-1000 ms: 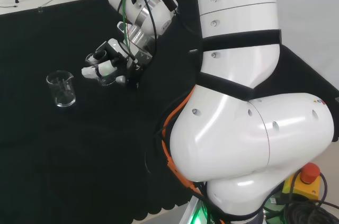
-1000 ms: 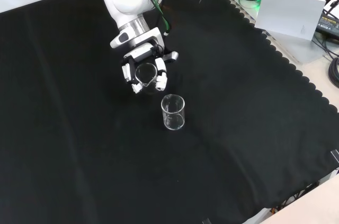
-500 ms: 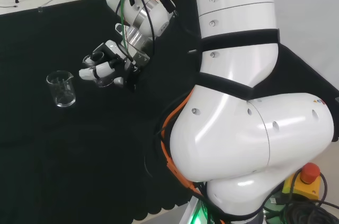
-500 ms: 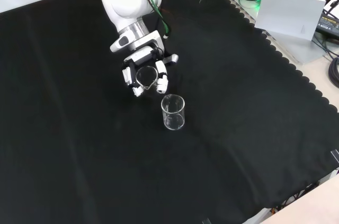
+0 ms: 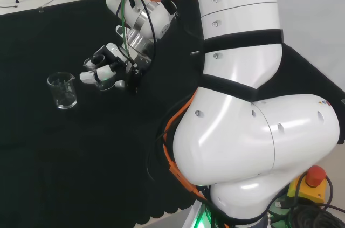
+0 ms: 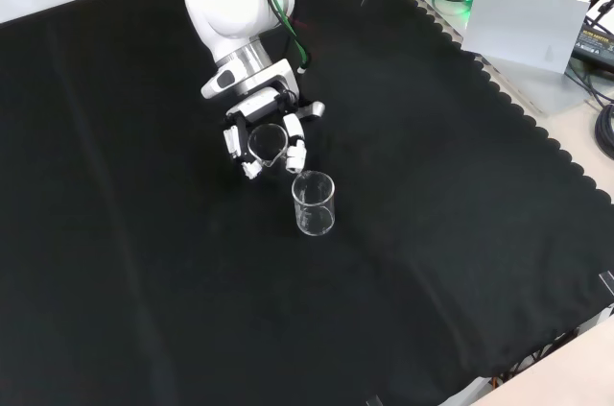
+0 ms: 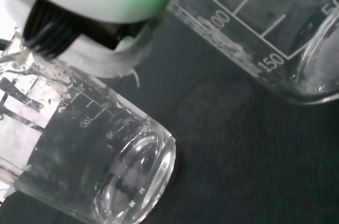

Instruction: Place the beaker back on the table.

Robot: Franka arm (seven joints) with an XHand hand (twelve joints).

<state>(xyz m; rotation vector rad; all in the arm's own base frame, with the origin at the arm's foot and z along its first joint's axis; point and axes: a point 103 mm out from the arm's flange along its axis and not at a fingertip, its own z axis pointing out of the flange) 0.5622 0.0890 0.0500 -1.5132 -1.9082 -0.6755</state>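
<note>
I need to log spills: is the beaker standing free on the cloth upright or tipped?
Upright. In the front view the free beaker stands on its base with its open rim up, beside the hand.

Hand (image 6: 265, 133) curled round beaker (image 6: 268, 142); second beaker (image 6: 314, 203) just beside.

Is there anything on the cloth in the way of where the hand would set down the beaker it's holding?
Nothing visible lies under the held beaker in the hand. A second beaker stands close beside it on the black cloth.
</note>
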